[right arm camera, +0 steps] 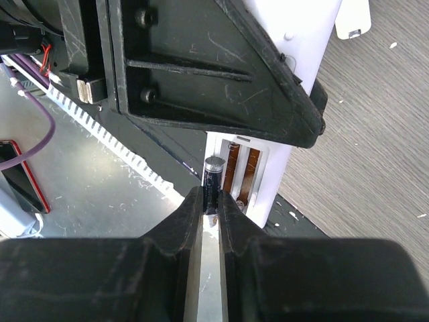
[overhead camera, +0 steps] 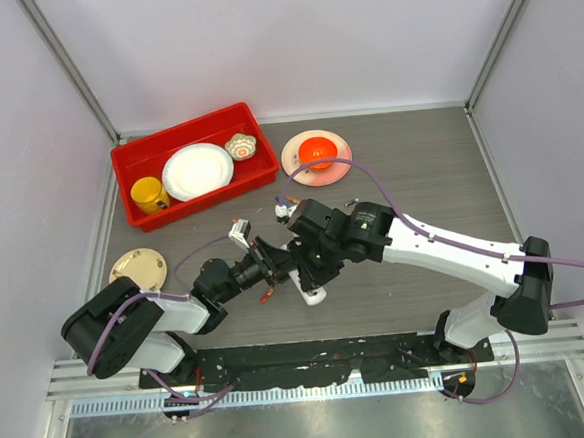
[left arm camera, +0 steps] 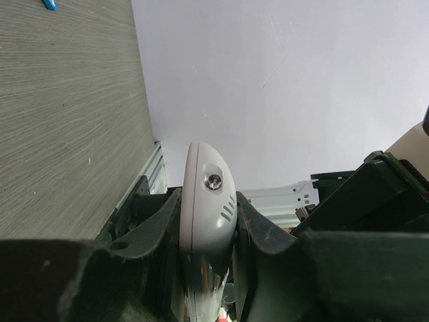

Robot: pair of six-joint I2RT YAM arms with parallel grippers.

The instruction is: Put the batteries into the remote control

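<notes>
My left gripper (overhead camera: 267, 265) is shut on the white remote control (overhead camera: 313, 296) and holds it edge-on above the table; the left wrist view shows its rounded end (left arm camera: 206, 184) clamped between the fingers (left arm camera: 151, 225). My right gripper (right arm camera: 211, 198) is shut on a dark battery (right arm camera: 214, 176) with a silver cap. That battery stands at the left edge of the remote's open battery recess (right arm camera: 245, 173), where two brown slots show. In the top view the right gripper (overhead camera: 295, 267) meets the left one. A blue round-ended object lies on the table. A small orange-red piece (overhead camera: 266, 296) lies under the grippers.
A loose white rounded piece (right arm camera: 352, 19) lies on the table beyond the remote. A red bin (overhead camera: 137, 155) at the back left holds a yellow cup (overhead camera: 150, 194), a white plate (overhead camera: 197, 170) and a small bowl (overhead camera: 240, 145). A pink plate (overhead camera: 293, 161) and a tan disc (overhead camera: 138, 265) lie nearby.
</notes>
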